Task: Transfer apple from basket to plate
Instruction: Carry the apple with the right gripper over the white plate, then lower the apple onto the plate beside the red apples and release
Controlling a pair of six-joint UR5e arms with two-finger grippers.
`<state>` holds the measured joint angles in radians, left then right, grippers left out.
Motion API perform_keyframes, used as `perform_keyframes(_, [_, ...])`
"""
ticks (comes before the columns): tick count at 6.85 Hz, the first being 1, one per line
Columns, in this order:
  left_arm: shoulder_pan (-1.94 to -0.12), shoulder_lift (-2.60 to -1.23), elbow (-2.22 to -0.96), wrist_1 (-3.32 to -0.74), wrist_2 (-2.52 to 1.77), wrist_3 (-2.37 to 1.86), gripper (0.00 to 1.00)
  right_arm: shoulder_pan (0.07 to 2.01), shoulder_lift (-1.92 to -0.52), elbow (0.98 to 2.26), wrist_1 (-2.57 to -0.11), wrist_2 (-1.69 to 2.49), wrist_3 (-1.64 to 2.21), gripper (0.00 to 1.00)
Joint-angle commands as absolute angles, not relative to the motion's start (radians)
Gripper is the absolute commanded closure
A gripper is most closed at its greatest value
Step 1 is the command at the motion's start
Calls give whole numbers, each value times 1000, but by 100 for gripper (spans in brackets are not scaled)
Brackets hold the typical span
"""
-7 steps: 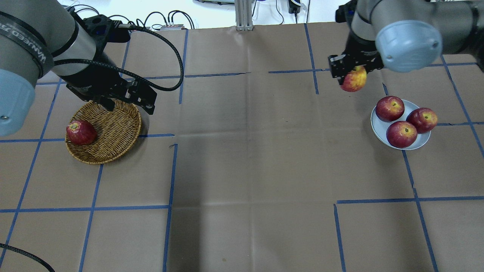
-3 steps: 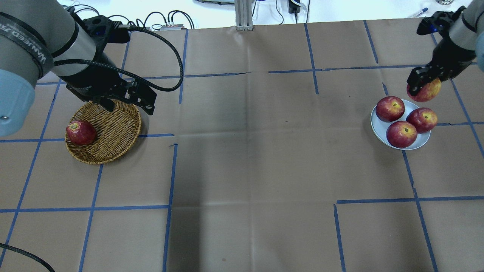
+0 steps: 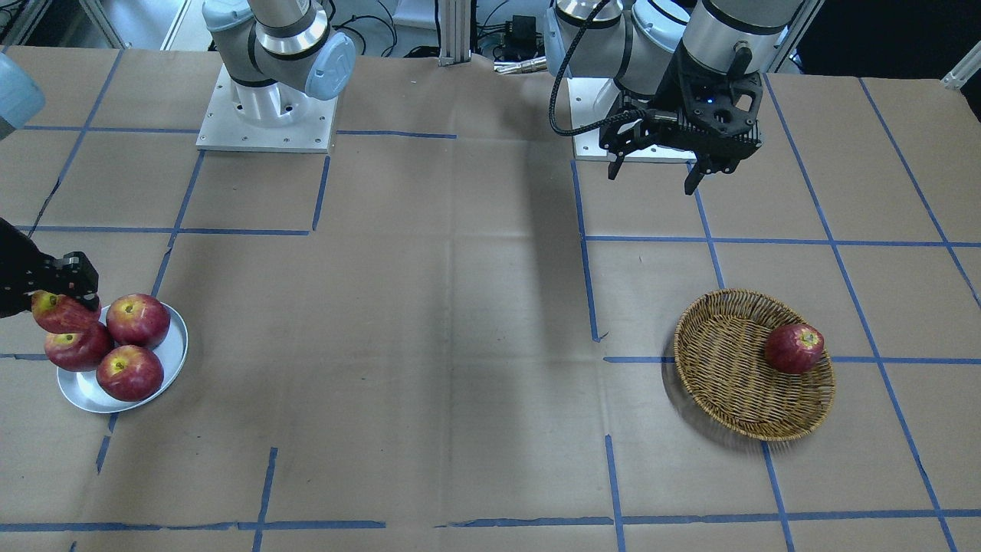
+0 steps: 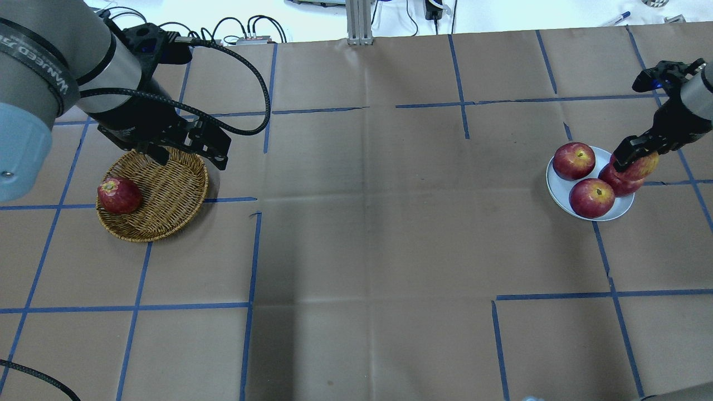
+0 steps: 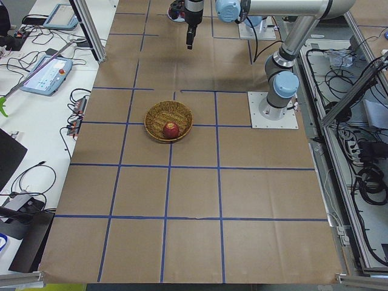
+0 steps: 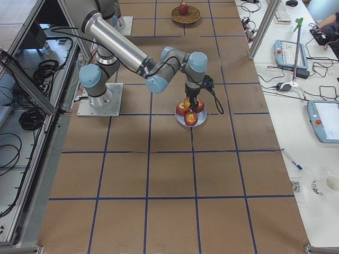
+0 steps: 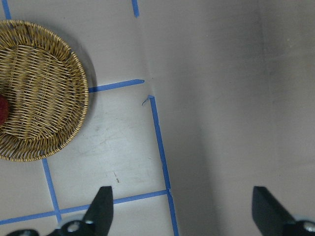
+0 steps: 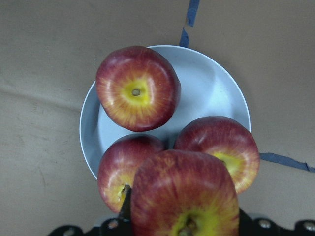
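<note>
My right gripper is shut on the apple, light red streaked with yellow. It holds the apple just above the right side of the silver-grey plate, right over one of the three dark red apples lying there. In the right wrist view the held apple fills the bottom, with the plate below it. The wicker basket sits at the left with one dark red apple in it. My left gripper is open and empty high over the table, to the right of the basket.
The three apples crowd the plate, leaving a little bare metal. Brown paper with a blue tape grid covers the table. Cables and an aluminium post lie at the far edge.
My right gripper has carried the apple to the right and down, from beyond the plate's far left to just over the plate's right side. The left arm has not moved.
</note>
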<state>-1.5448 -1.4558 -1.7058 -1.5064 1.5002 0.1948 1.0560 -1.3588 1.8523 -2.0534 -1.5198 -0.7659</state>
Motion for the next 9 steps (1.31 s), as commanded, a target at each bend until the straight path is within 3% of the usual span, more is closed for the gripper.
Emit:
perform_keyframes(1, [-1545,-1456,-1706,-1506,1500,195,1,1052,-1358,1884,-2112,-1516,-762,65])
perform_keyframes(6, [-1545,-1454,-1707,-1506,1499,195,1,1078,-1312,1887,-2175,-1477,-736,62])
perform_keyframes(7, [-1545,-1454,-1707,-1506,1499,195,1,1080,-1312,1887,-2174,-1477,-739,8])
perform_keyframes(8, [-1545,-1454,-1709,-1506,1499,195,1,1080,-1321,1876,-2172,-1480,-736,0])
perform_keyframes(9, [-1545,-1453,-1709,-1506,1499,195,1,1081,-1324,1847,-2168,-1480,-738,0])
